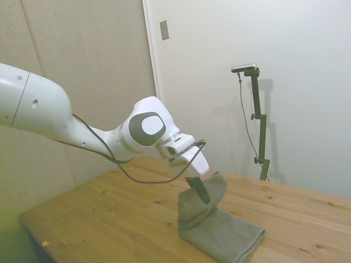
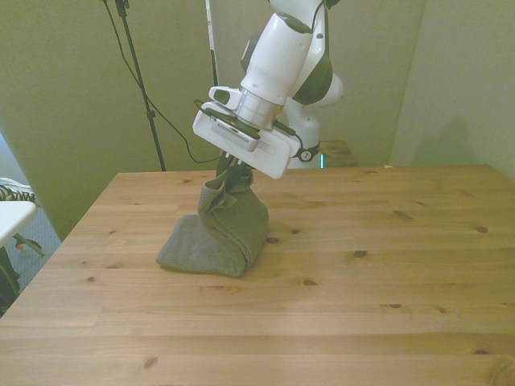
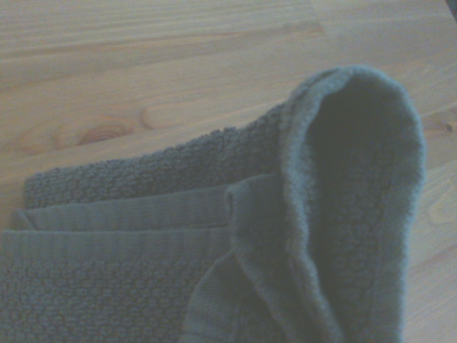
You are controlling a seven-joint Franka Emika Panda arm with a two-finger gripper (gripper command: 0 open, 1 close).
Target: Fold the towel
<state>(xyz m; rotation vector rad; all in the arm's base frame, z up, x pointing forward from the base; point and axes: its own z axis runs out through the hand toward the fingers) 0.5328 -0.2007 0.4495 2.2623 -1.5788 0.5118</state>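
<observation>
Wrist view, close up: towel (image 3: 143,236) fills most of the shot, grey terry w/ a nubbly weave and flat banded hems. One part stands up as a rounded loop, thick rolled edge curling over a dark hollow; the rest lies flat in layers on the table (image 3: 143,64).

Front view: bare wood table (image 2: 362,305) nearest the camera, knots showing. Towel (image 2: 217,241) sits left of centre in that view, well back from the near edge. Lower part lies flat on the wood; upper part is pulled up into a bunched column.

Gripper (image 2: 236,163) is at the top of that column, tilted, pinching the raised towel edge; dark fingers mostly hidden behind the white hand and cloth.

Side view: towel (image 1: 230,235) lies flat toward the near edge, raised fold at gripper (image 1: 200,190). Dark fingers pressed together on cloth. Arm comes in low from the left, cable looping under the wrist.

Behind: plain walls.
</observation>
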